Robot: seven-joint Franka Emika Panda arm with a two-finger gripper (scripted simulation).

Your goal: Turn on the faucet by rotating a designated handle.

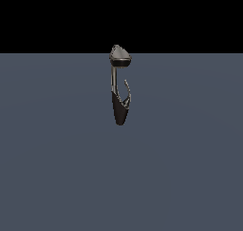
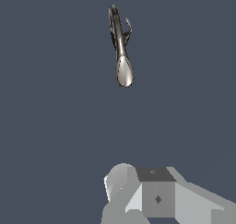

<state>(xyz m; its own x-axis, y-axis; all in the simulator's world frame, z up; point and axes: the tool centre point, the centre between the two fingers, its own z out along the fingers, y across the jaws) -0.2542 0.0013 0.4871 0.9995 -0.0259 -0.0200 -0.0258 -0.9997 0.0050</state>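
The faucet (image 1: 120,109) stands alone on the flat grey-blue floor in the middle of the exterior view. It has a dark tapered body, a thin grey stem and a cone-shaped head (image 1: 120,54) on top. The handle (image 1: 127,92) is a thin curved silvery lever that hooks upward on the exterior view's right of the stem. In the wrist view the faucet (image 2: 120,43) lies far ahead, with its head (image 2: 124,73) nearest the camera and the handle (image 2: 126,32) beside the stem. A grey and white blocky part of my own hardware (image 2: 156,195) shows at the edge. It is well apart from the faucet, and no separate fingers can be made out.
Only the plain grey-blue floor (image 1: 57,168) surrounds the faucet, under a black background. The arm does not show in the exterior view.
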